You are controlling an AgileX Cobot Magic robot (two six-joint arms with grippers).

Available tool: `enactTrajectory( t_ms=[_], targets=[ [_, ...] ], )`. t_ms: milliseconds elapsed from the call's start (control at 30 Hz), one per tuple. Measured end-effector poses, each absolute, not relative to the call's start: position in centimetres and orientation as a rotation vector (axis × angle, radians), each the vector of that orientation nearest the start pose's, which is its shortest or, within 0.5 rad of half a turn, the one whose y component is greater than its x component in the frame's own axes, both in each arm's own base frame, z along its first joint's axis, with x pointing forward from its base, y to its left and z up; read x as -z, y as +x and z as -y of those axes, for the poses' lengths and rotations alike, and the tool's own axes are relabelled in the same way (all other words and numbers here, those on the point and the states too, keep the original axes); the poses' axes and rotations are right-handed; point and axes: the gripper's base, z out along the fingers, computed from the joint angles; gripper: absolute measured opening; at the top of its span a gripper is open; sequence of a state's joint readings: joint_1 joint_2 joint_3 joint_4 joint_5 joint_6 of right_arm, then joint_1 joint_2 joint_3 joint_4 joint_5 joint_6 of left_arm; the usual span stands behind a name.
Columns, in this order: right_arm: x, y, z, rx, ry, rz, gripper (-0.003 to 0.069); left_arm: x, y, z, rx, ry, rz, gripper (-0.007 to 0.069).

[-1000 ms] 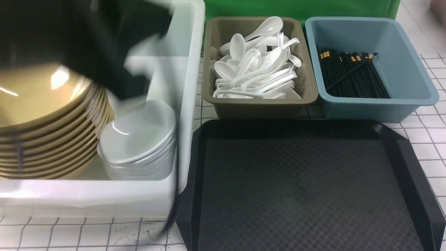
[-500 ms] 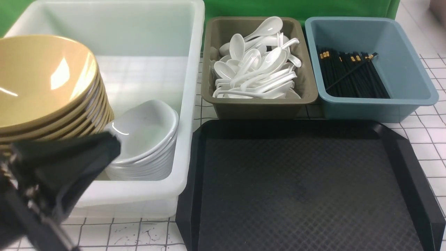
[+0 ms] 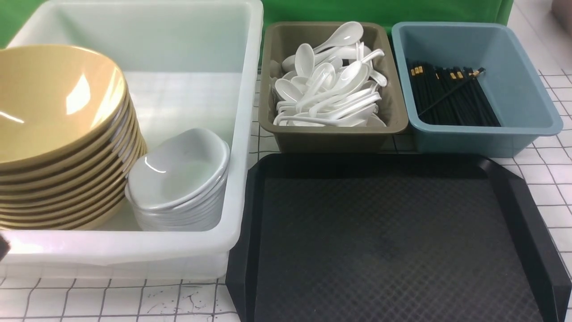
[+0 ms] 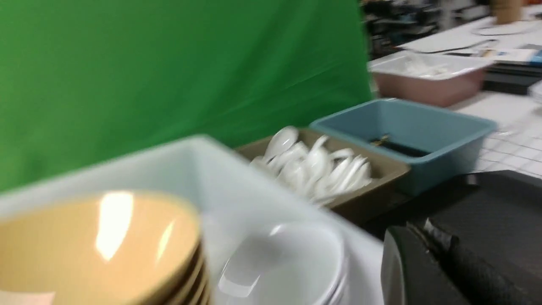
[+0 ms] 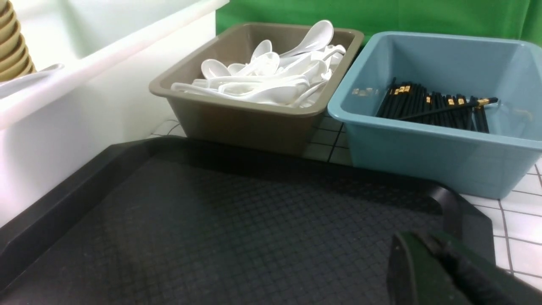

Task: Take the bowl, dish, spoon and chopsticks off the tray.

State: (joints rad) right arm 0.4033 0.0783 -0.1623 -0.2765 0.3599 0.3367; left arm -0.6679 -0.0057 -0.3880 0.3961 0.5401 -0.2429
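Note:
The black tray (image 3: 250, 201) lies at the front right with nothing on its diamond-textured floor. Mustard-yellow bowls (image 3: 49, 103) stand stacked in the white tub (image 3: 243, 112), beside a stack of small white dishes (image 3: 178, 167). White spoons (image 3: 326, 85) fill the brown tub (image 3: 330, 138). Black chopsticks (image 3: 451, 94) lie in the blue tub (image 3: 482, 138). My left gripper (image 4: 423, 231) is shut and holds nothing, well above the table, off the left edge of the front view. My right gripper (image 5: 423, 239) is shut and holds nothing, well above the table, out of the front view.
The three tubs stand in a row behind and left of the tray on a white gridded tabletop (image 3: 549, 179). A green backdrop (image 3: 380, 11) closes the far side. A pink tub (image 4: 427, 80) and clutter sit on another table beyond.
My left arm, over the white tub a second ago and then at the lower left, has drawn back out of the front view. Only a dark sliver stays at the left edge.

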Motion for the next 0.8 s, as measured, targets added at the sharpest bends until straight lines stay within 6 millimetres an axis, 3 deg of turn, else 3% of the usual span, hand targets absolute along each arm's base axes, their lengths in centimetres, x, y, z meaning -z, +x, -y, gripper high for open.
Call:
enactTrajectory(
  t_ms=[200,267,500,800],
  targets=[
    [-23.2,5.3,-1.3,-0.267,-0.215,-1.742,0.0050,-25.2,3.6,0.0,0.201,0.221,-1.719,-0.0007],
    [-23.2,5.3,-1.3,-0.267,-0.215,-1.741,0.0052,-23.0,4.2,0.2,0.162,0.115,-1.763,-0.0007],
    [-23.2,5.3,-1.3,-0.267,-0.215,-1.741,0.0060,-18.6,5.4,0.6,0.109,0.052,-1.756,-0.0007],
    [-23.2,5.3,-1.3,-0.267,-0.215,-1.741,0.0071,-17.6,5.3,0.7,0.129,0.048,-1.822,-0.0007]
  ],
)
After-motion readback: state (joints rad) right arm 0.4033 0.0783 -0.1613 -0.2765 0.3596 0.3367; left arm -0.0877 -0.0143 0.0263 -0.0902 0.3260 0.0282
